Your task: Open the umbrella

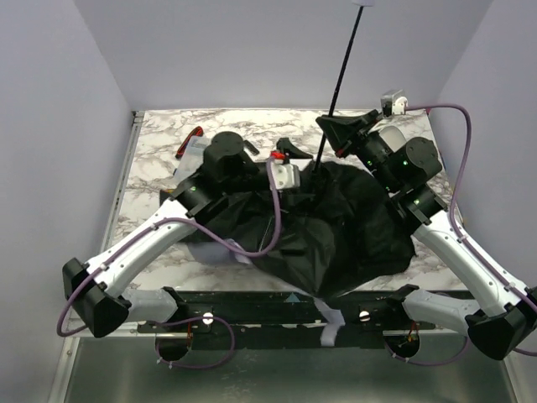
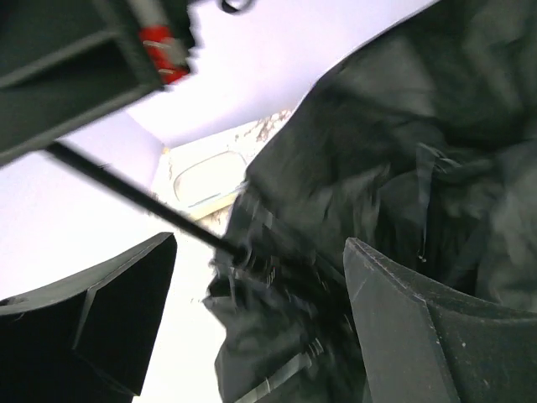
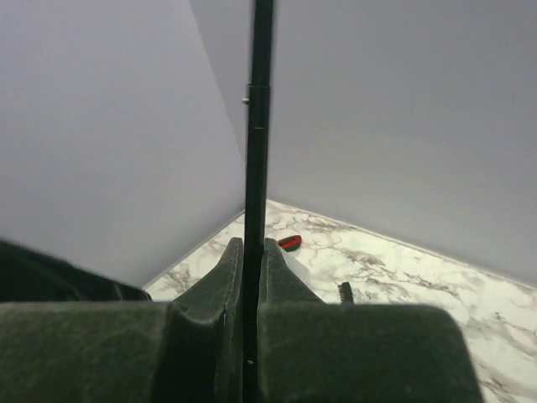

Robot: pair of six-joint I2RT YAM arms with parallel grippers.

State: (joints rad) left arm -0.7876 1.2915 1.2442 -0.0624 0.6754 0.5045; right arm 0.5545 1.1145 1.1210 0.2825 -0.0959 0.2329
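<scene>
The umbrella (image 1: 336, 227) lies with its black lining up, spread over the middle of the table. Its thin black shaft (image 1: 344, 59) slants up toward the back wall, with a pale tip at the top edge. My right gripper (image 1: 330, 128) is shut on the shaft low down; in the right wrist view the shaft (image 3: 257, 126) runs up from between the closed fingers (image 3: 228, 269). My left gripper (image 1: 291, 151) is open beside the shaft's base. In the left wrist view its jaws (image 2: 260, 252) stand wide apart around the bunched ribs and fabric (image 2: 277, 277).
A red-and-black object (image 1: 191, 138) and a pale item (image 1: 195, 158) lie at the back left. A small grey-white device (image 1: 393, 102) sits on my right arm's wrist. Pale outer fabric (image 1: 332, 320) hangs over the near table edge. Walls enclose three sides.
</scene>
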